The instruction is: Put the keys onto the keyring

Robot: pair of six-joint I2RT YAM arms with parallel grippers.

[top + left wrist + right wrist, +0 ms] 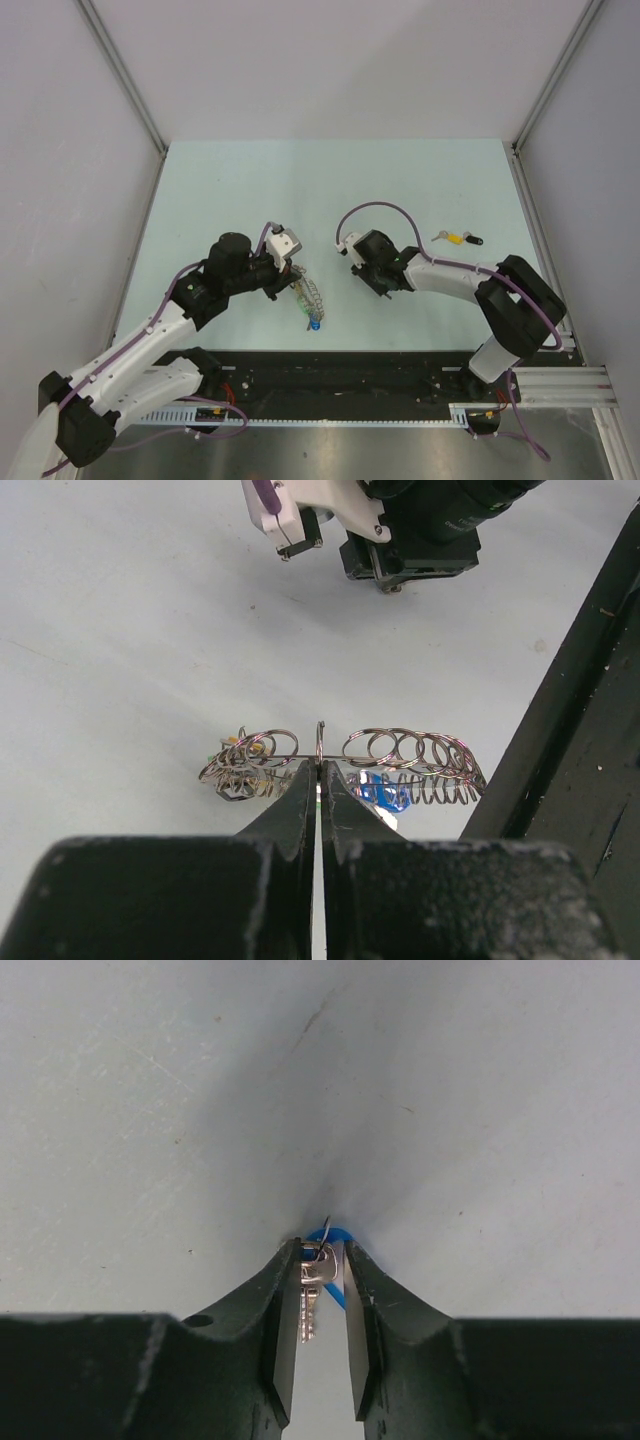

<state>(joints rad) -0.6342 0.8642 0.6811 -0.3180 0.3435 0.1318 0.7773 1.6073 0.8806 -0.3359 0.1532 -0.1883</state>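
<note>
The keyring (309, 296) is a grey coiled wire ring held up above the table between the arms, with a blue-headed key (314, 323) on it. My left gripper (283, 274) is shut on it. In the left wrist view its fingertips (320, 770) pinch a thin wire loop of the keyring (410, 750), with coils on both sides and the blue key (383, 792) behind. My right gripper (373, 284) is low over the table, closing on a small silver key (311, 1295) with a blue head (337, 1232), between its tips (323, 1256). A yellow-headed key (452, 238) and a black-headed key (472, 240) lie at the far right.
The black rail (400, 375) runs along the table's near edge, close to the keyring, and shows in the left wrist view (590, 720). The right arm's wrist (410, 530) sits just beyond the keyring. Grey walls enclose the table (330, 180).
</note>
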